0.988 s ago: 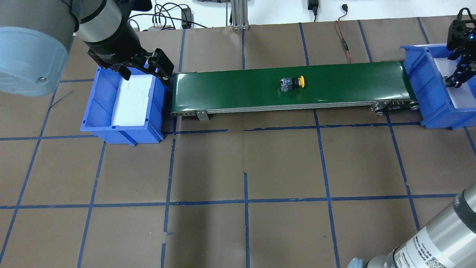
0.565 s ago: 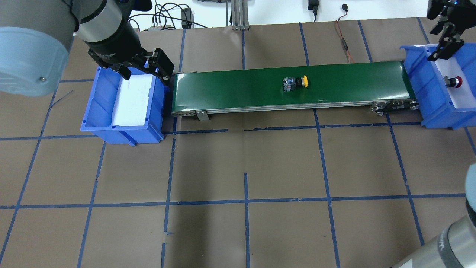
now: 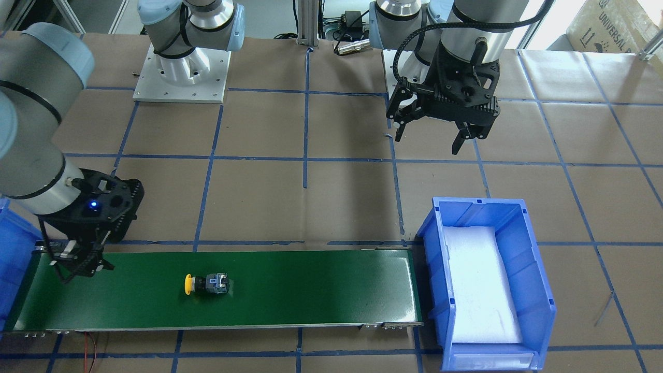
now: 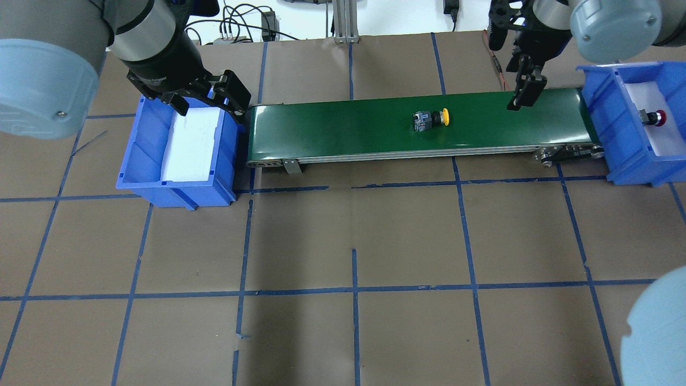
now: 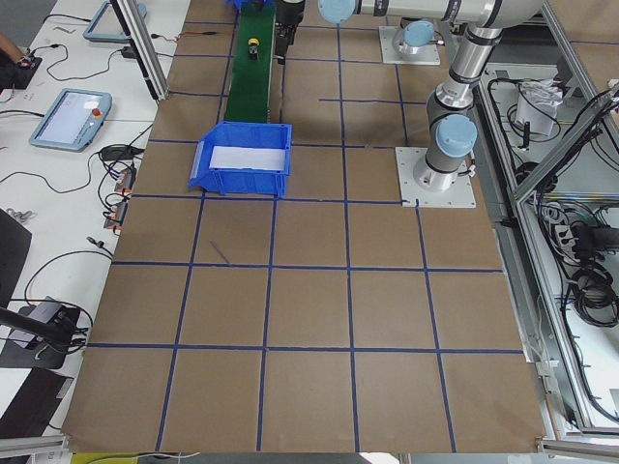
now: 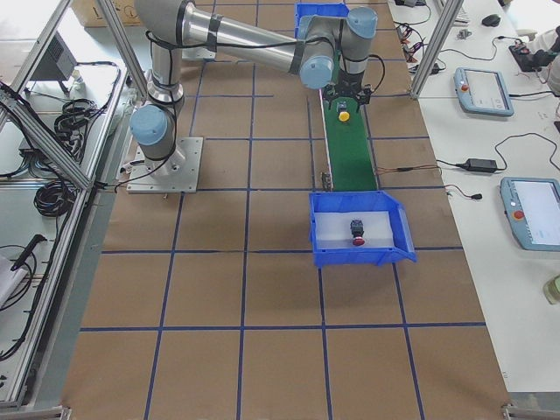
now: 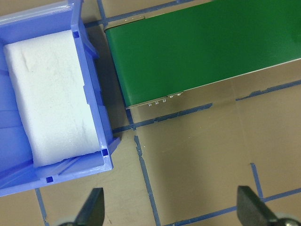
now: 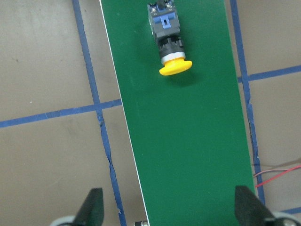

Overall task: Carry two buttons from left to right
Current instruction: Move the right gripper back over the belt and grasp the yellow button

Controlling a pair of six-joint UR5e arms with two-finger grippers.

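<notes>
The yellow button [image 3: 206, 284] lay mid-belt on the conveyor [image 3: 311, 290], lower left of the front view. Its long axis ran along the belt, cap toward the right hand [image 3: 82, 267], which hovered splayed and empty, nearer than the left hand [image 3: 427, 144].

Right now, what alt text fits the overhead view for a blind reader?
A yellow button lies on a green conveyor belt, right of its middle; a red button sits in the right blue bin. The right tool hangs open above the belt's right end, the left tool open by the left blue bin.
</notes>
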